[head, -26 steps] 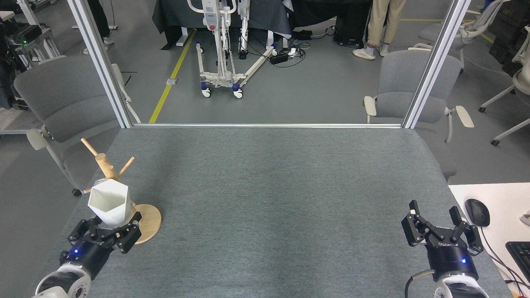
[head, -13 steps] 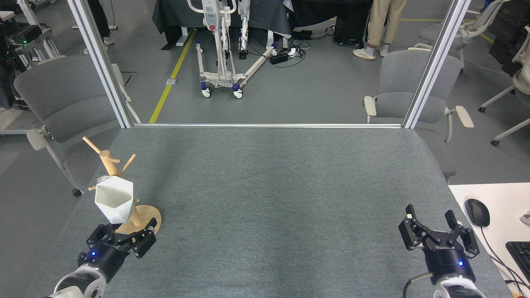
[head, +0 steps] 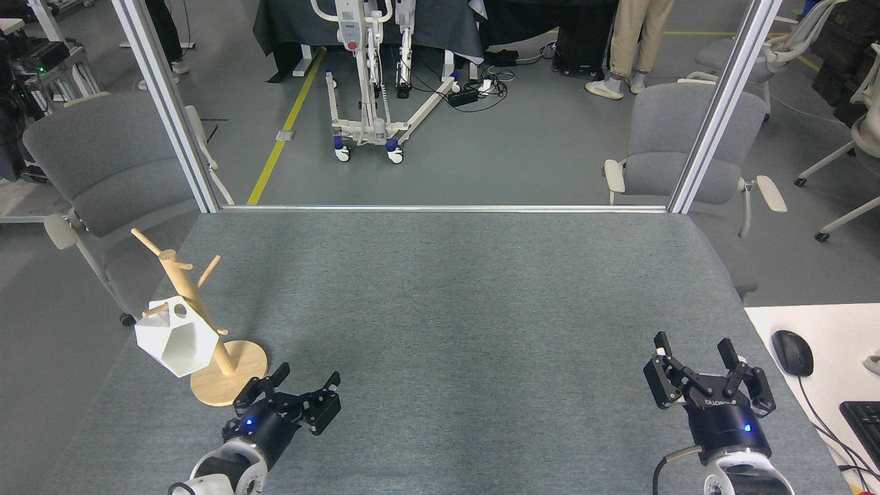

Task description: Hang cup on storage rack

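The white faceted cup (head: pixel 175 342) hangs by its handle from a lower left peg of the wooden storage rack (head: pixel 180 277), tilted with its mouth down and to the right. The rack's round base (head: pixel 237 378) stands on the grey table near the left edge. My left gripper (head: pixel 301 392) is open and empty, low over the table just right of the base and apart from the cup. My right gripper (head: pixel 701 359) is open and empty near the table's front right corner.
A grey felt table (head: pixel 454 309) fills the view. A metal frame (head: pixel 440 207) runs along its far edge with two uprights. A white side desk with a mouse (head: pixel 792 352) and a keyboard (head: pixel 865 423) lies at the right. Chairs stand beyond the table.
The cup tilted further on the rack's peg. My left gripper moved right and toward me. My right gripper drifted slightly left.
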### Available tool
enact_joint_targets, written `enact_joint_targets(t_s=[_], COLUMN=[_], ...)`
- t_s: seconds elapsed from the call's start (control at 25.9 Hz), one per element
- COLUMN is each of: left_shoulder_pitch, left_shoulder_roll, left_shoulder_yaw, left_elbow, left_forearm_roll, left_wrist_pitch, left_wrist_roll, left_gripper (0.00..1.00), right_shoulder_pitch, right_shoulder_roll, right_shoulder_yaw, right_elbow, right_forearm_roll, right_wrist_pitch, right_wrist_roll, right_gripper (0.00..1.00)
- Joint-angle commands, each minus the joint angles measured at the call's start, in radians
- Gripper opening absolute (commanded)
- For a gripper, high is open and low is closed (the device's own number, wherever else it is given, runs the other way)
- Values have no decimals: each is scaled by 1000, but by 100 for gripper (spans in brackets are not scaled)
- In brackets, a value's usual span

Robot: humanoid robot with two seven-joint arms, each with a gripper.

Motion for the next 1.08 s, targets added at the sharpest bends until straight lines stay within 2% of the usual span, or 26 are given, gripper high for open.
enact_joint_targets(t_s=[0.0, 0.08, 0.23, 0.31, 0.43, 0.66, 0.81, 1.04], left_shoulder_pitch=[-41, -72, -144, -155, -136, 57, 111, 105], left_shoulder_roll=[-61, -64, -64, -66, -61, -57, -57, -58], left_shoulder_yaw=[-98, -173, -364, -412, -415, -412, -414, -411], left_elbow=[-4, -3, 0, -18, -124, -373, -408, -408], left_forearm_roll=[0, 5, 8, 9, 12, 14, 14, 14], left_wrist_pitch=[126, 213, 466, 543, 549, 520, 531, 532], left_wrist_roll=[1, 1, 10, 10, 4, 10, 10, 7], left_gripper=[98, 98, 98, 98, 98, 98, 98, 98], right_shoulder_pitch=[-2, -2, -2, -8, -30, -79, -120, -126], right_shoulder_roll=[6, 13, 26, 26, 26, 21, 21, 27], right_shoulder_yaw=[12, 12, 12, 12, 12, 12, 11, 9], right_elbow=[-7, -18, -46, -46, -46, 11, 77, 83], right_forearm_roll=[1, 1, 1, 1, 1, -1, 4, 4], right_wrist_pitch=[-9, -9, -7, -6, 0, 11, 11, 10], right_wrist_roll=[0, 0, 0, 0, 0, 21, 21, 21], right_gripper=[99, 99, 99, 99, 99, 99, 99, 99])
